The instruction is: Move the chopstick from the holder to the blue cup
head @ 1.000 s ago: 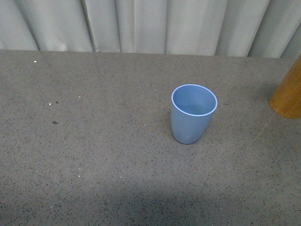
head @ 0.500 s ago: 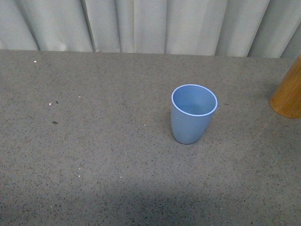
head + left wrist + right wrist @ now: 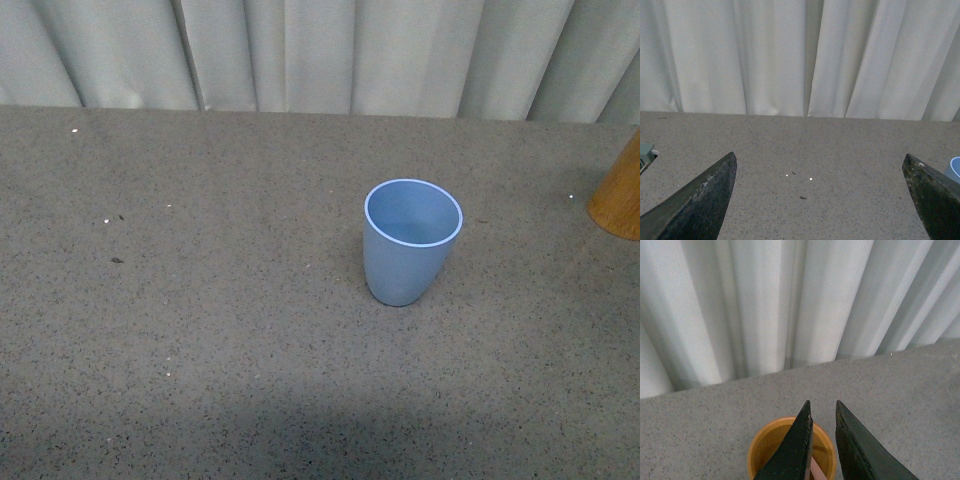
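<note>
Holder now further right; right gripper narrow, seemingly on chopstick; left gripper wide.

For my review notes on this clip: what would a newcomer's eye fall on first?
The blue cup stands upright near the middle of the grey table, with the orange-brown holder cut off at the front view's right edge. In the right wrist view, the right gripper is closed over the holder's mouth, the pink chopstick between its fingers.
</note>
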You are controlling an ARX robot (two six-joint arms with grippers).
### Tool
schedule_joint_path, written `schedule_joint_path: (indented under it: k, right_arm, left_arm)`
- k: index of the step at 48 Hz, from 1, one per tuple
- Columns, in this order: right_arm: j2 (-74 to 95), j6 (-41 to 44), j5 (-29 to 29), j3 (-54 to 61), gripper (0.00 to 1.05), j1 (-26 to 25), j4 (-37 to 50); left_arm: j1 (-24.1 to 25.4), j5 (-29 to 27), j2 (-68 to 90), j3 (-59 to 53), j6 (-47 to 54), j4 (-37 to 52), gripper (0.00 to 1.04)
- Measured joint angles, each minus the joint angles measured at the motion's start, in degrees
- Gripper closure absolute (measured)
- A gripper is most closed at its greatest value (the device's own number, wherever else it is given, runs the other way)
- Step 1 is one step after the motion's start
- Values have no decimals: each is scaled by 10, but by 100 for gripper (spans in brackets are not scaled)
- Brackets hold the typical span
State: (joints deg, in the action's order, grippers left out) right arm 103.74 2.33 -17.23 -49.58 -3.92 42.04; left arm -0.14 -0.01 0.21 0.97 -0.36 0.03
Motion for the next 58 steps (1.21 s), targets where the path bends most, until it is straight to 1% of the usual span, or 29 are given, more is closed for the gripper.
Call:
schedule_joint_path:
  k: [10,18,26,34,44,54,58]
  right_arm:
    - [-61,-3,20,4,91,11,-25]
    - [-118,-49,43,12,91,30,-63]
    - [-170,-107,59,12,91,76,-80]
    - [-190,-164,79,12,91,142,-87]
    - [-189,-244,85,14,91,191,-105]
    - [-181,-296,82,19,91,247,-108]
    - [-174,-308,81,23,91,259,-108]
  left_arm:
    - [0,0,0,0,0,0,7]
    - [0,0,0,0,0,0,7]
    - [0,0,0,0,0,0,7]
    - [0,0,0,0,0,0,7]
    - [0,0,0,0,0,0,7]
    - [0,0,0,0,0,0,7]
    - [0,0,0,0,0,0,7]
